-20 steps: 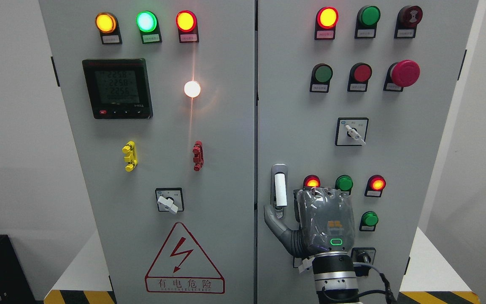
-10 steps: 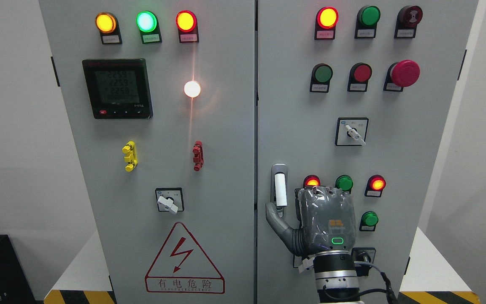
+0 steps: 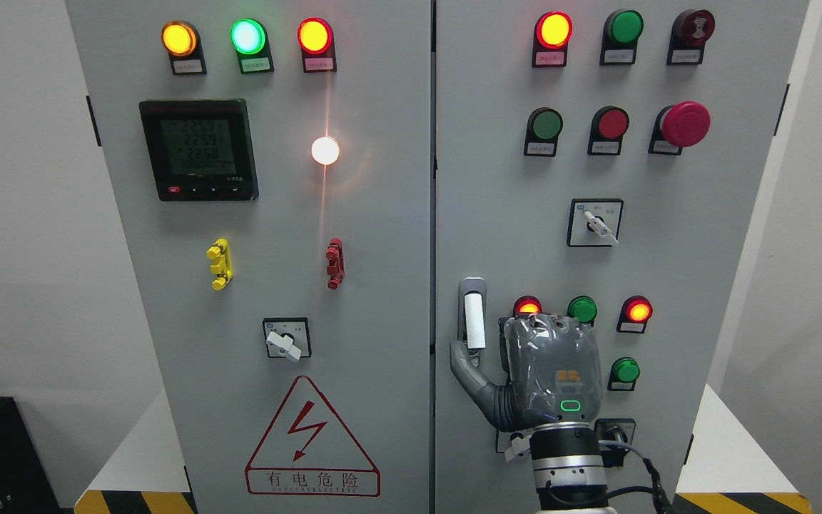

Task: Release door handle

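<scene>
The door handle (image 3: 474, 320) is a white upright bar in a grey recess at the left edge of the right cabinet door (image 3: 496, 178). My right hand (image 3: 550, 371), grey with a green light on its back, comes up from the bottom edge and sits just right of and below the handle. Its thumb (image 3: 462, 363) sticks out to the left under the handle's lower end. The handle shows whole and nothing clasps it. The other fingers point at the panel and are hidden behind the back of the hand. The left arm is out of view.
Around the hand are lit red lamps (image 3: 638, 311), green buttons (image 3: 625, 370) and a rotary switch (image 3: 595, 223). A red mushroom stop button (image 3: 685, 123) sits above. The left door (image 3: 275, 214) carries a meter, lamps, a switch and a warning triangle (image 3: 311, 442).
My right hand has shifted slightly to the right and its thumb has drawn in a little under the handle. The doors have not moved.
</scene>
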Motion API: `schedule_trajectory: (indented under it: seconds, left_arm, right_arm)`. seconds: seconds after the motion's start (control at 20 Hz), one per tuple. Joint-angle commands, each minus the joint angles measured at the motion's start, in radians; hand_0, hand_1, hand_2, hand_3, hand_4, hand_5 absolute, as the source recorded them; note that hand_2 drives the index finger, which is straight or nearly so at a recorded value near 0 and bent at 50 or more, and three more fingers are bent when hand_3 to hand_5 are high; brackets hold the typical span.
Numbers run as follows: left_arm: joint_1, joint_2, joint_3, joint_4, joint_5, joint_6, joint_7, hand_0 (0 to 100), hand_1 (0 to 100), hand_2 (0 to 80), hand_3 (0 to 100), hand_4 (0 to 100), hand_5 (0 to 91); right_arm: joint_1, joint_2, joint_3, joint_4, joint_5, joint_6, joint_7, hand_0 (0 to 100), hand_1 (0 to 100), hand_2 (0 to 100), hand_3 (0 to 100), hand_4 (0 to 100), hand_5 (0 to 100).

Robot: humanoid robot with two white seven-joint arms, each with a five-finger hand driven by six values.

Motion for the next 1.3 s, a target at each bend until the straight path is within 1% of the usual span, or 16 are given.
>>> schedule_trajectory:
  seconds: [0.0, 0.6, 1.0, 1.25]
  left_arm:
    - [0.0, 0.0, 0.0, 0.0, 0.0, 0.0, -0.001, 12, 56, 0.0, 0, 0, 0.0]
    - [0.0, 0.0, 0.0, 0.0, 0.0, 0.0, -0.001, 12, 56, 0.0, 0, 0, 0.0]
    - [0.0, 0.0, 0.0, 0.0, 0.0, 0.0, -0.001, 12, 56, 0.0, 0, 0, 0.0]
    - [0.0, 0.0, 0.0, 0.0, 0.0, 0.0, -0.001, 12, 56, 0.0, 0, 0, 0.0]
  right_arm:
    - [0.0, 0.001, -0.002, 0.012, 0.0, 0.0, 0.0, 30, 23, 99, 100, 98, 100]
    - [0.0, 0.001, -0.002, 0.012, -0.003, 0.0, -0.005, 34, 22, 99, 100, 99, 100]
    - [-0.002, 0.001, -0.003, 0.012, -0.003, 0.0, -0.008, 37, 25, 99, 100, 99, 100]
    - [-0.002, 0.001, -0.003, 0.011, -0.005, 0.0, -0.009, 42, 26, 99, 100, 99, 100]
